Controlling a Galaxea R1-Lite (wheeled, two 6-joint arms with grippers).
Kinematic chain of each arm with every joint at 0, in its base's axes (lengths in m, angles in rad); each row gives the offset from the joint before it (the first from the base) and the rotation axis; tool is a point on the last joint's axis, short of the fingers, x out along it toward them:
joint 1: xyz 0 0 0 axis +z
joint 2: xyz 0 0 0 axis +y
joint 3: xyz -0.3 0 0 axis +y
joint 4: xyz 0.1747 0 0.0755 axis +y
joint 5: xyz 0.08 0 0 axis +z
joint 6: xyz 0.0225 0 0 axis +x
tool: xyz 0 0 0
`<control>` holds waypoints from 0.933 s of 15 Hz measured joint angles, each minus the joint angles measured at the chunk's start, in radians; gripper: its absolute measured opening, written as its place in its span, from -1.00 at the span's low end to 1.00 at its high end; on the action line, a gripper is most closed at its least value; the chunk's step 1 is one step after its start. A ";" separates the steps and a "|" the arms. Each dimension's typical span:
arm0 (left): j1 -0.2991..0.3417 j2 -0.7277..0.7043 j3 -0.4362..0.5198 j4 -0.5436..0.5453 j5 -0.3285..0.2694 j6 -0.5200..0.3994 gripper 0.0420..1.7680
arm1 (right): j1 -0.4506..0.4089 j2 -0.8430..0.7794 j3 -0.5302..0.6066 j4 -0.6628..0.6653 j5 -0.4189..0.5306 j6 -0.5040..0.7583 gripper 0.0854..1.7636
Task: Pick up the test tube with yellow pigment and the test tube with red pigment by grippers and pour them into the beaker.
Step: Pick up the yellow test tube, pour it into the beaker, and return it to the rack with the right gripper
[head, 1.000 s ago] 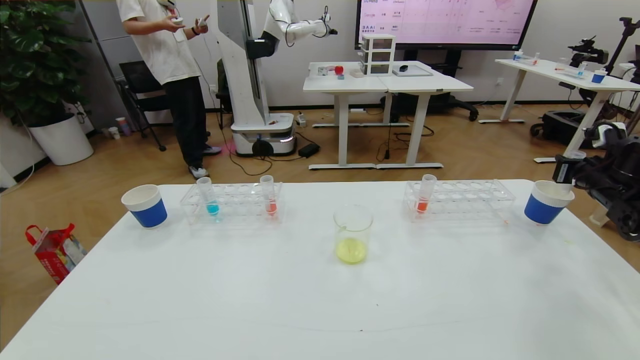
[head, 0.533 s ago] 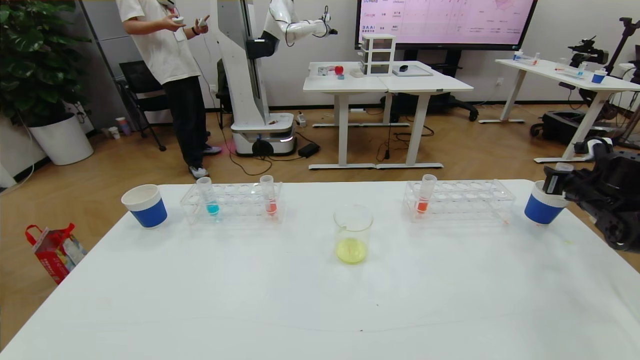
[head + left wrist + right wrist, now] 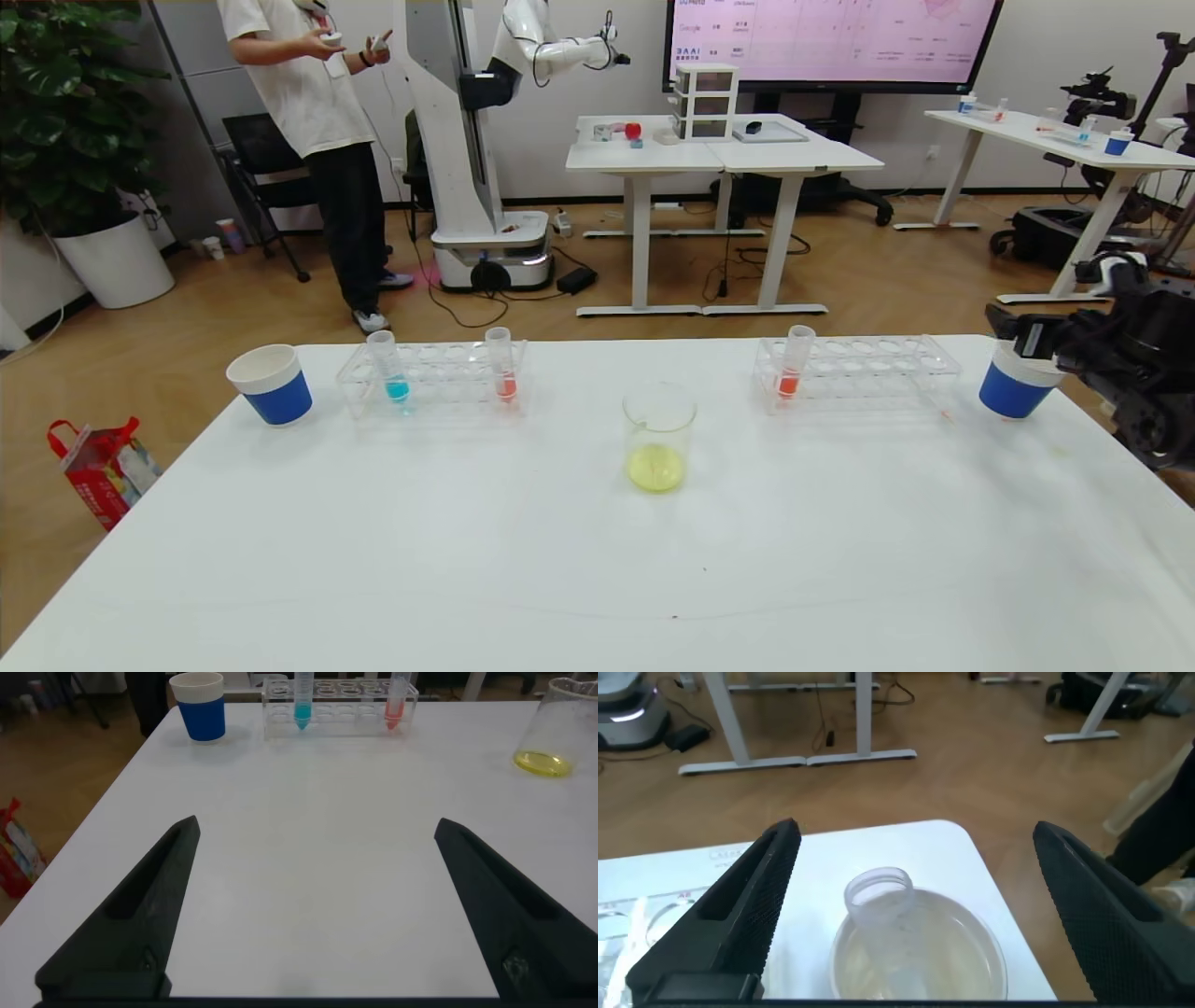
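Note:
The beaker [image 3: 659,439] stands mid-table with yellow liquid at its bottom; it also shows in the left wrist view [image 3: 559,728]. The red-pigment test tube [image 3: 502,366] stands in the left rack [image 3: 439,378], also seen in the left wrist view [image 3: 394,705]. No tube with yellow-green liquid shows. A clear empty tube [image 3: 876,894] leans inside the right paper cup [image 3: 971,952]. My right gripper [image 3: 1013,334] hangs open over that cup [image 3: 1016,390], its fingers [image 3: 747,915] wide on either side of the tube and clear of it. My left gripper [image 3: 316,826] is open and empty low over the near table.
A tube of blue liquid [image 3: 387,369] shares the left rack. A tube of more orange liquid [image 3: 794,362] stands in the right rack [image 3: 868,369]. A second blue paper cup [image 3: 270,383] stands at the far left. The table's right corner lies just beyond the right cup.
My right gripper has come down over the right paper cup. The clear tube seen at its tip earlier now stands free in the cup. The left arm has not moved.

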 joint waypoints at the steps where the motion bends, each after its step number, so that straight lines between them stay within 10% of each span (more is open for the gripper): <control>1: 0.000 0.000 0.000 0.000 0.000 0.000 0.98 | 0.010 -0.009 0.000 -0.014 0.016 0.000 0.97; 14: 0.000 0.000 0.000 0.000 0.000 0.000 0.98 | 0.461 -0.306 0.057 0.079 -0.154 -0.003 0.97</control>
